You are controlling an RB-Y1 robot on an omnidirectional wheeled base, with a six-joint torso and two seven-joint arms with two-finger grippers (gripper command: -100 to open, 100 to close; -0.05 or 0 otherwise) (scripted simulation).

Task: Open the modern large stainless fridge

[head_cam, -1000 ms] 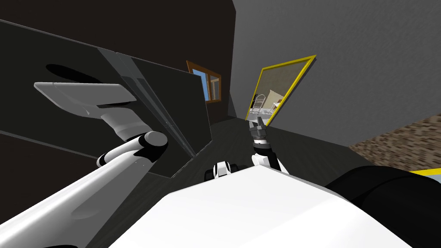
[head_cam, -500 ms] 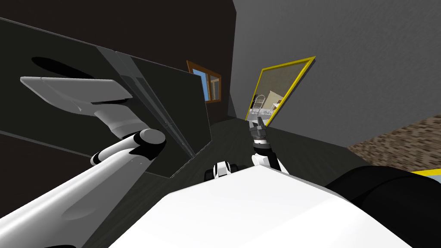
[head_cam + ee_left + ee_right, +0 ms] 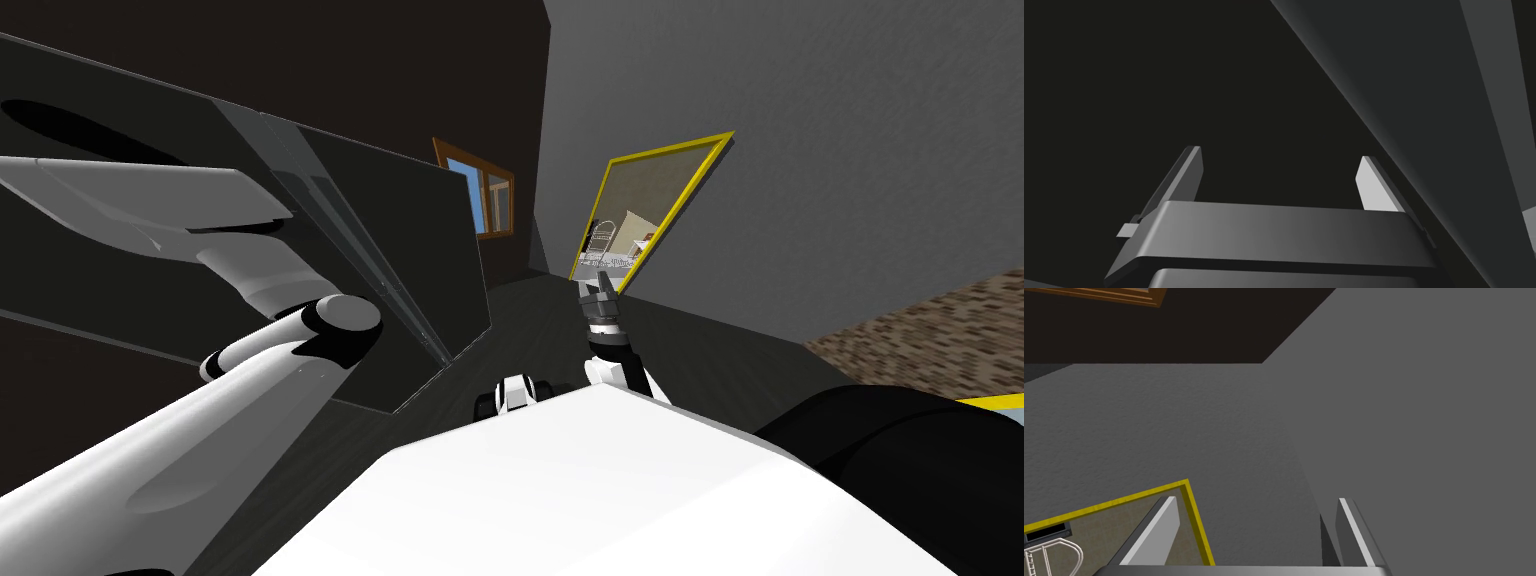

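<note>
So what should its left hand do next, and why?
Probably slide the left gripper sideways toward the grey bar, likely the handle. Its open fingers face the flat dark fridge door, with the bar lying just beyond one finger, so closing now would grasp nothing.

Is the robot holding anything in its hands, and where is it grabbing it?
No, nothing. The left gripper is open, facing the dark fridge, with nothing between its fingers. The right gripper is open too.
</note>
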